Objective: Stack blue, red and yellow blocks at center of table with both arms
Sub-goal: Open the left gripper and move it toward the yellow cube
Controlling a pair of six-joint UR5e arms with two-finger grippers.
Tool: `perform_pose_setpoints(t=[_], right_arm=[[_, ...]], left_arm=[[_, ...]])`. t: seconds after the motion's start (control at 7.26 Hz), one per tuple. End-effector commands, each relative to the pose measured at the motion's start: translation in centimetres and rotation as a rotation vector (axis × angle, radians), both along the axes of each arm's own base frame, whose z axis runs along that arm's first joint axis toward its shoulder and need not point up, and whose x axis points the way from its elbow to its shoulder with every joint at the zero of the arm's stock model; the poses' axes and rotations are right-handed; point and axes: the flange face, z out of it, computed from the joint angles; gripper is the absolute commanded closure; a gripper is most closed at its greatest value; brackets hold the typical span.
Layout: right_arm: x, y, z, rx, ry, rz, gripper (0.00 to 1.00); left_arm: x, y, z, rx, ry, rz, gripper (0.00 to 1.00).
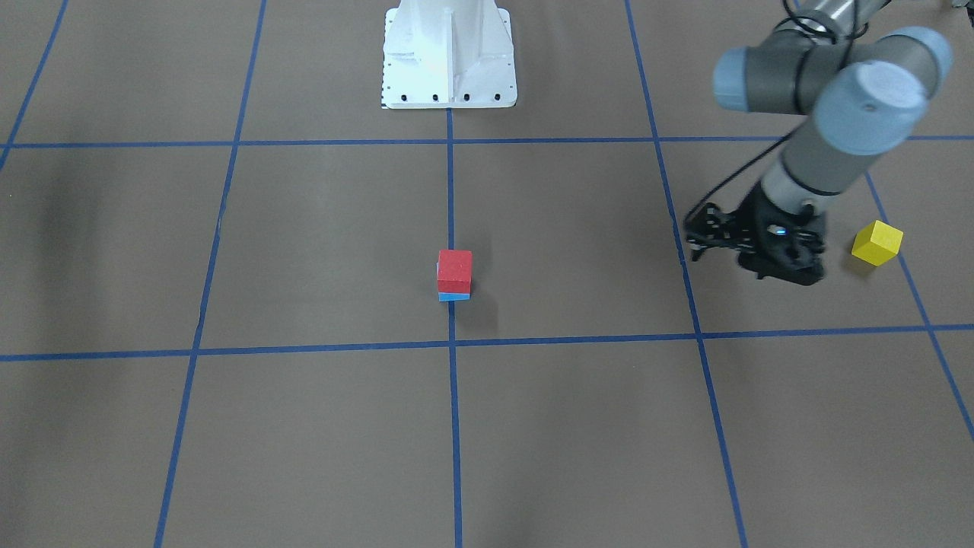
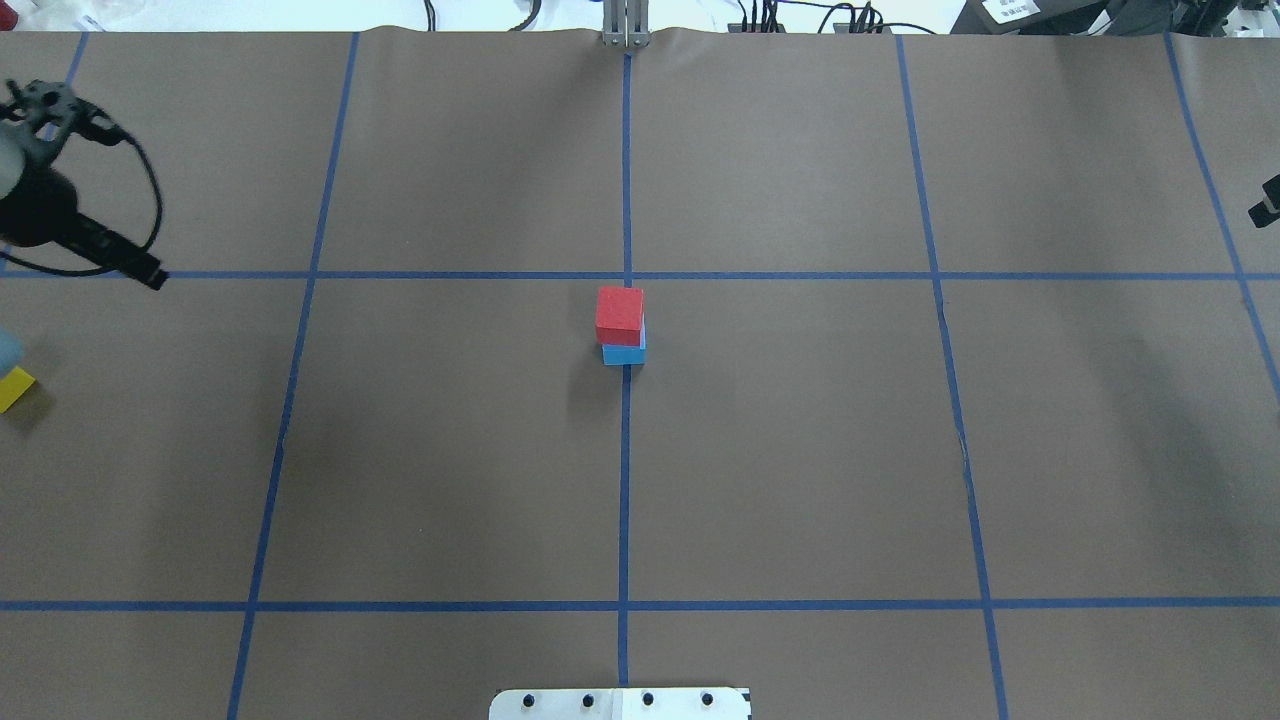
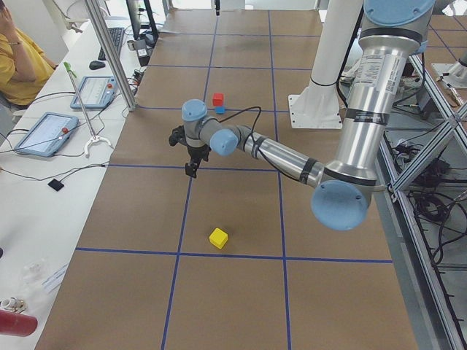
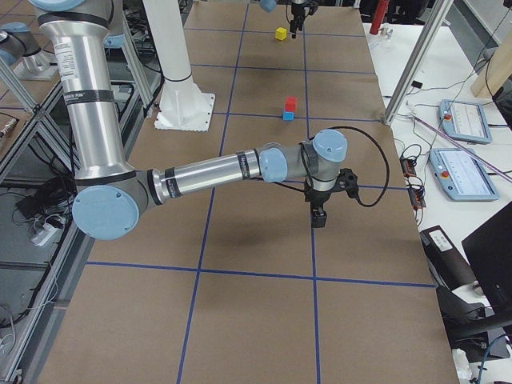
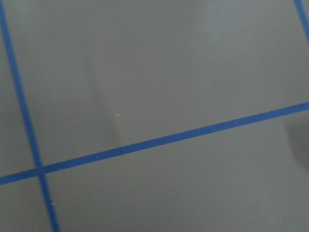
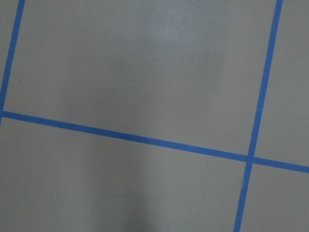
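Matt finishes throughout
The brown paper [image 1: 319, 243] is dull and smooth, lined with blue tape [image 1: 450, 190]; the red block [image 1: 454, 270], blue block [image 1: 453, 296] and yellow block [image 1: 876, 243] look matt.

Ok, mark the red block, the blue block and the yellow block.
red block [image 1: 454, 268]: front-facing view, its centre.
blue block [image 1: 453, 296]: front-facing view, strip showing below the red.
yellow block [image 1: 876, 242]: front-facing view, its centre.

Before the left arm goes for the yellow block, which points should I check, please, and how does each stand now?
1. The red block sits on the blue block at the centre: ok.
2. The yellow block lies free, nothing touching it: ok.
3. The left gripper is above the yellow block: not ok, it hangs to one side.
4. The left gripper is open: cannot tell.
5. The right gripper is well away from the red block: ok.
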Motion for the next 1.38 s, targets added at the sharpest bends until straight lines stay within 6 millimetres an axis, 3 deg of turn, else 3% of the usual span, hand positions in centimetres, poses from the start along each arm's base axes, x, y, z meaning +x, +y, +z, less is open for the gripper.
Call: perform_pose_setpoints(t=[0.0, 0.28, 0.55, 1.1, 1.24], right_arm=[[0.0, 0.0, 0.0, 0.0, -0.001, 0.0, 0.0], [0.0, 0.0, 0.0, 0.001, -0.001, 0.0, 0.0], [0.0, 0.0, -0.1, 0.003, 0.0, 0.0, 0.0], [0.0, -0.2, -0.1, 0.003, 0.002, 0.001, 0.0], [-0.1, -0.2, -0.1, 0.003, 0.002, -0.001, 0.0]], left_arm=[[-5.5, 5.7, 12.8, 0.104, -0.032, 0.105, 0.01], [-6.8, 8.9, 19.3, 0.123, -0.027, 0.122, 0.01], [-6.6, 9.7, 20.2, 0.089, 0.016, 0.138, 0.01], [-4.8, 6.6, 20.1, 0.03, 0.023, 0.089, 0.03], [-4.6, 6.3, 19.9, 0.033, 0.025, 0.089, 0.31]])
